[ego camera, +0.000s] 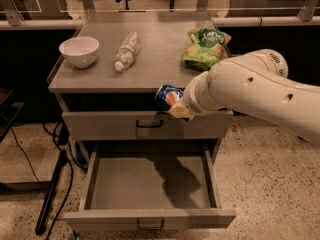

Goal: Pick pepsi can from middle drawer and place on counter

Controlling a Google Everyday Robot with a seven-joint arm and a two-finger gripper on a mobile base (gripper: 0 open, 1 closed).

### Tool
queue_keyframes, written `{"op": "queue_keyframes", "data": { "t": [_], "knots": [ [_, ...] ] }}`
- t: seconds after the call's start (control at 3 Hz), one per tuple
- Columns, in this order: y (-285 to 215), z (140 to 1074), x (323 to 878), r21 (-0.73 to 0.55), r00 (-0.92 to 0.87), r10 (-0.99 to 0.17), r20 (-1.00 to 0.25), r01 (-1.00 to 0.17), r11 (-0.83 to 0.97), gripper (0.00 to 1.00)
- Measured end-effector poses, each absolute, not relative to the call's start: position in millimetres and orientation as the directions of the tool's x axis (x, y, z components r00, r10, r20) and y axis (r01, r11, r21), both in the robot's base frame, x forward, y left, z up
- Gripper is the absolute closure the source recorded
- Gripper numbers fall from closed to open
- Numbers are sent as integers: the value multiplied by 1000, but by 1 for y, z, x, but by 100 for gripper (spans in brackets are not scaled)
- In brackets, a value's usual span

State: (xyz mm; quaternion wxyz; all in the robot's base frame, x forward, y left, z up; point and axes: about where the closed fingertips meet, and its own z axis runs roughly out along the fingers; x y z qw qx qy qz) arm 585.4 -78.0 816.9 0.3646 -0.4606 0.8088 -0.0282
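The pepsi can [167,95] is dark blue with a red and white logo. My gripper [175,105] is shut on it and holds it tilted in the air, just in front of the counter's front edge and above the open middle drawer [150,184]. The drawer is pulled out, and its grey floor shows only my arm's shadow. The counter [150,59] is the flat grey cabinet top behind the can. My white arm comes in from the right and hides the gripper's far side.
On the counter stand a white bowl [79,50] at left, a clear plastic water bottle [126,50] lying in the middle, and a green snack bag [204,46] at right. The top drawer [145,124] is closed. Black cables [55,184] run down the cabinet's left side.
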Motion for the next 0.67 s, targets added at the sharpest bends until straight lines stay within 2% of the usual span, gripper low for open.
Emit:
{"op": "queue_keyframes", "data": {
  "t": [0.67],
  "knots": [
    [-80,838,604,-391,-294,-764,-574,-722,571,100]
  ]
}}
